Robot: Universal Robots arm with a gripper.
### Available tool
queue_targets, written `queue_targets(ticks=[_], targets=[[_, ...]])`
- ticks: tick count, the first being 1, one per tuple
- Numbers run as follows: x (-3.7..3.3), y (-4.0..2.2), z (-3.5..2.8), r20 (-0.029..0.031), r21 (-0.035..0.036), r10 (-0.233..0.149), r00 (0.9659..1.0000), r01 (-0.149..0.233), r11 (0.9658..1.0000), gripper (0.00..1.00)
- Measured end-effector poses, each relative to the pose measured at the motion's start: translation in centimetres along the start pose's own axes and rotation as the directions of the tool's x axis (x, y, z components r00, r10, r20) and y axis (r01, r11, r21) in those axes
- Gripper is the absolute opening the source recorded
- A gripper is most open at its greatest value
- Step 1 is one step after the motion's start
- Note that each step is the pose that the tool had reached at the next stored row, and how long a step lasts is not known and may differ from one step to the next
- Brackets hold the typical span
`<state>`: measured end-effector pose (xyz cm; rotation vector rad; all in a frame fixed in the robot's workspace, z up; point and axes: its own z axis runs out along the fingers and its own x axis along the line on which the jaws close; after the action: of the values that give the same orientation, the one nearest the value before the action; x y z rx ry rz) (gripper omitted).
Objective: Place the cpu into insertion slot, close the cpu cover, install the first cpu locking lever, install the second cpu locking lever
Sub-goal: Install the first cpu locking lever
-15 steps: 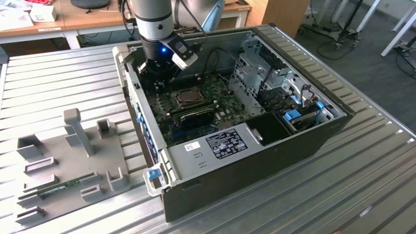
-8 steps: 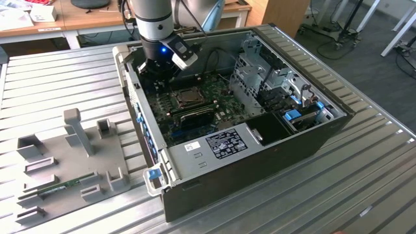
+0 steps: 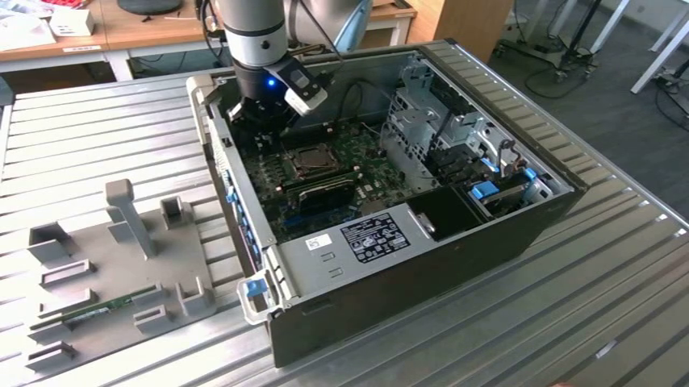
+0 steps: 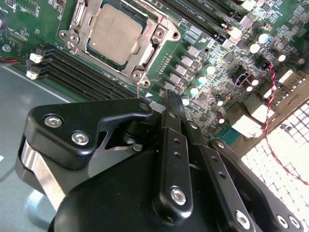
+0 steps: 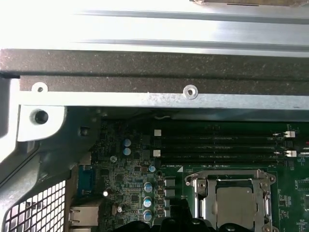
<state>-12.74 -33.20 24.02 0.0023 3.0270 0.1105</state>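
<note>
Exterior view: the open computer case [image 3: 517, 234] lies mid-bench [image 3: 86, 137]. The claw [image 3: 258, 121] hangs inside it, toward the bench's far edge, just beside the insertion slot [image 3: 312, 160].

Second wrist view: claw clenched, grasping nothing. The cpu [image 4: 115, 33] sits in the slot, with the cpu cover [image 4: 147, 54] down around it.

First wrist view: black memory slots [image 5: 217, 145] run beside the seated cpu.

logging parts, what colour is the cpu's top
The cpu top is dull grey-brown, clearest in the second wrist view.
</note>
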Motion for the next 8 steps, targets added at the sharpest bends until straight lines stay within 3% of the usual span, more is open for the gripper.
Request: queue_targets(ticks=[2,8], targets=[[0.00,0.00,0.00,-0.0060,-0.0001,0.001,1.0000,-0.001,1.0000,0.11],[0.00,0.00,0.00,-0.0073,-0.0018,0.001,1.0000,-0.001,1.0000,0.11]])
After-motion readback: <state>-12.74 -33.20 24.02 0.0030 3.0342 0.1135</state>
